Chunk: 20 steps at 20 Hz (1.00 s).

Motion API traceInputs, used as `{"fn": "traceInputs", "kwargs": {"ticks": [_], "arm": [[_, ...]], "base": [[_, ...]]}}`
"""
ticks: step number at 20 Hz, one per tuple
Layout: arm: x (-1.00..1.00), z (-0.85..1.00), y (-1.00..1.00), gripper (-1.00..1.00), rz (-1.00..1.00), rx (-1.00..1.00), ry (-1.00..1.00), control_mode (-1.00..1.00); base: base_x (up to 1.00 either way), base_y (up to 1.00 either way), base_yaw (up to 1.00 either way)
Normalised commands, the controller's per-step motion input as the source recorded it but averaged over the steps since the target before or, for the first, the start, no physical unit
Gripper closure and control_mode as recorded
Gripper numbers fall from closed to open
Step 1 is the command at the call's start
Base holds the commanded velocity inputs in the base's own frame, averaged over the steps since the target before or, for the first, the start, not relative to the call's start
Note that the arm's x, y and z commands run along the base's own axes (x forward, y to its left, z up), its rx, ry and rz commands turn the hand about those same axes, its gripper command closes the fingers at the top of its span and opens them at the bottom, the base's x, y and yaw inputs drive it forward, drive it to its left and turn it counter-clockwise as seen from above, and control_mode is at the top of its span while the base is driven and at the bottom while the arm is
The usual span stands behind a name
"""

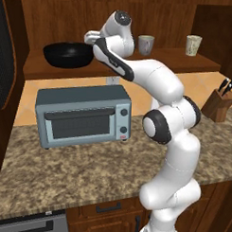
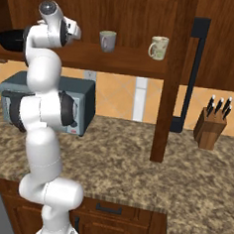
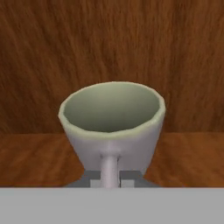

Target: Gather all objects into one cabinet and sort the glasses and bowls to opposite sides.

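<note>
A small pale cup [image 3: 113, 120] is seen close up in the hand view, standing upright on the cabinet shelf [image 1: 152, 67] in front of the plank back. It is judged to be light, rigid and probably smooth-walled, so a slip is possible if it is pinched loosely; being thin-rimmed, it may also be breakable. A small handle-like stub projects toward the camera at 6 o'clock of the cup, and this or the near wall is judged the natural place to be gripped. The end effector [image 3: 109, 180] is drawn in narrow, its tips pressed against that stub at the cup's base, so the cup appears to be held. In the left base view the black bowl [image 1: 68, 54] sits on the shelf at 9 o'clock of the hand, with two more cups [image 1: 146, 44] at 3 o'clock.
</note>
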Motion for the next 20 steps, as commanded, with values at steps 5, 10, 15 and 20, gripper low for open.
{"fn": "traceInputs", "kwargs": {"ticks": [5,10,15,20], "arm": [[0.0,0.0,0.0,1.0,0.0,0.0,0.0,-1.0],[-0.23,0.0,-0.13,1.0,-0.02,0.0,0.0,-1.0],[-0.79,0.0,-0.45,1.0,-0.09,0.0,0.0,-1.0],[-0.82,0.0,-0.57,1.0,-0.12,0.0,0.0,-1.0]], "base": [[0.0,0.0,0.0],[0.0,0.0,0.0],[0.0,0.0,0.0],[0.0,0.0,0.0]]}}
